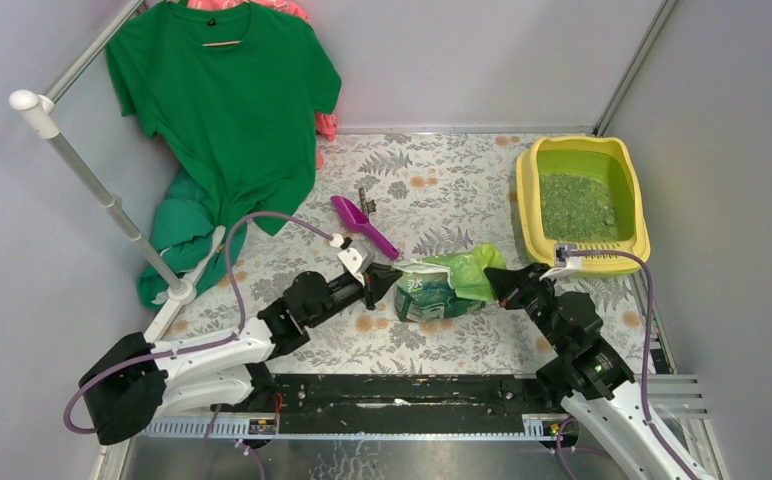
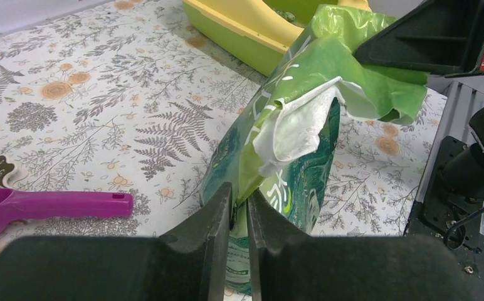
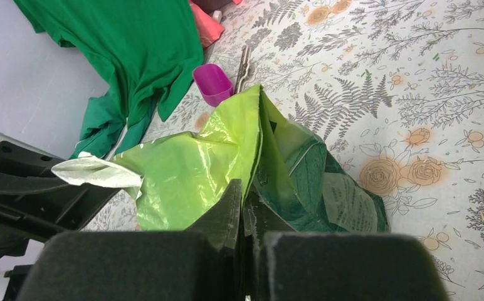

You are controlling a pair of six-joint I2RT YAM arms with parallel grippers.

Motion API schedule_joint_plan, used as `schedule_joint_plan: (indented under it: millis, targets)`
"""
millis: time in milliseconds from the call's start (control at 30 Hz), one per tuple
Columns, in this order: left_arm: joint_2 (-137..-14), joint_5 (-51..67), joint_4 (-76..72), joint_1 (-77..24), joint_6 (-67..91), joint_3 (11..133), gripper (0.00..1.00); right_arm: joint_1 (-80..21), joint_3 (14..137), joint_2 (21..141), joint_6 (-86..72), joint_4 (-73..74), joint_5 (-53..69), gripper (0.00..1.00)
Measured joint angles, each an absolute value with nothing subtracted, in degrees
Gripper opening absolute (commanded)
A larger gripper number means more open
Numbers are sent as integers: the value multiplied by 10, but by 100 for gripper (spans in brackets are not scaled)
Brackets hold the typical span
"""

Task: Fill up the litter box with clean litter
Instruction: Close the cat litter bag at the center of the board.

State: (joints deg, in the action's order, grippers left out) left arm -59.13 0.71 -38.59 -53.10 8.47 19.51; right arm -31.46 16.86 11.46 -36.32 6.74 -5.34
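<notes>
The bag [image 1: 444, 290] is clamped by left gripper [image 1: 393, 278] and right gripper [image 1: 500, 283]; the litter box [image 1: 524, 212] (far-right corner) is sited beyond the right.

You're working in a robot test cell dressed up as a home corner. Plain grey walls [image 1: 482, 60] in a metal frame [image 1: 634, 65] box you in. The left arm [image 1: 212, 350] and right arm [image 1: 582, 340] are bolted to a slotted rail [image 1: 362, 427] at the near edge. The homely part is staged: a floral cloth [image 1: 442, 190] over the worktop, a green shirt [image 1: 232, 110] hung beside a white pole [image 1: 92, 180], a litter box [image 1: 532, 215], a scoop [image 1: 362, 225] and a bag [image 1: 442, 290]
</notes>
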Motion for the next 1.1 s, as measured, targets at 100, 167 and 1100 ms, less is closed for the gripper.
schedule_joint_plan:
  millis: [100, 167, 1100]
  targets:
    - [-578, 6, -355, -529, 88, 205, 31, -315, 163, 123, -363, 55, -62, 0]
    - [-567, 6, -327, -529, 93, 217, 32, -315, 158, 124, -363, 49, -65, 0]
    - [-704, 86, 18, -460, 203, 513, 33, -315, 109, 85, -375, 25, -70, 0]
